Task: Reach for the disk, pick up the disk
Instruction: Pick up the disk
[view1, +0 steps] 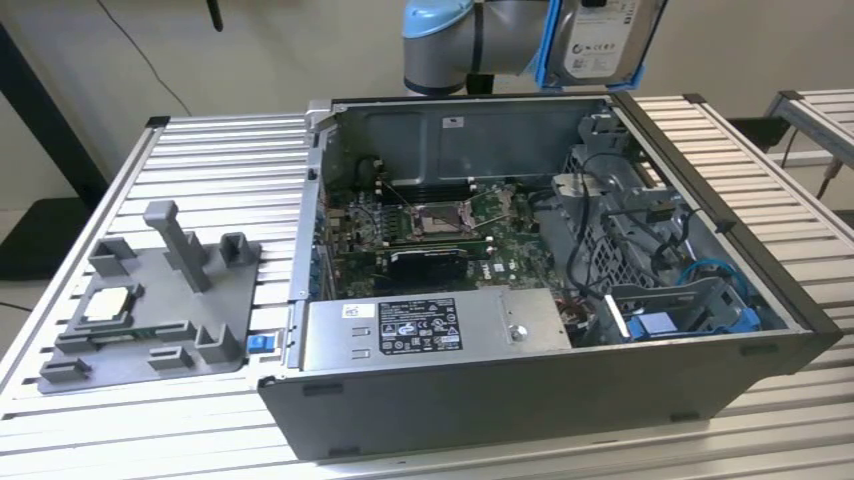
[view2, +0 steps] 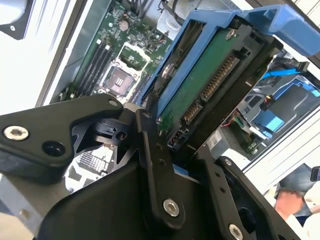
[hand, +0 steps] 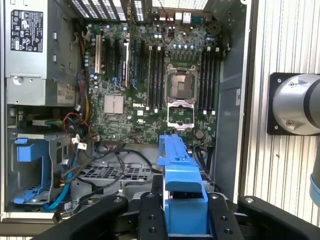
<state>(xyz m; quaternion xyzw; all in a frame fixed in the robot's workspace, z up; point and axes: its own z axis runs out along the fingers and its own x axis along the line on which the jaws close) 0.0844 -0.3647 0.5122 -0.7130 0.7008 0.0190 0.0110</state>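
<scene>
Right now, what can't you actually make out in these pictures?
- Exterior view: the disk is cut off by the top edge, and the tool holding it lies past that edge.
- Second wrist view: the disk's labelled face is turned away.
- First wrist view: the blue carrier hides the drive itself.

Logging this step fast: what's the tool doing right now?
Tool: shut on the disk, gripping its blue carrier, lifted above the open computer case.

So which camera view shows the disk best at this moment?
The second wrist view shows the disk best: its green circuit board, connector and blue frame are close up, clamped in the gripper. The first wrist view shows just its blue frame edge-on. The exterior view shows its labelled face above the computer case.
</scene>
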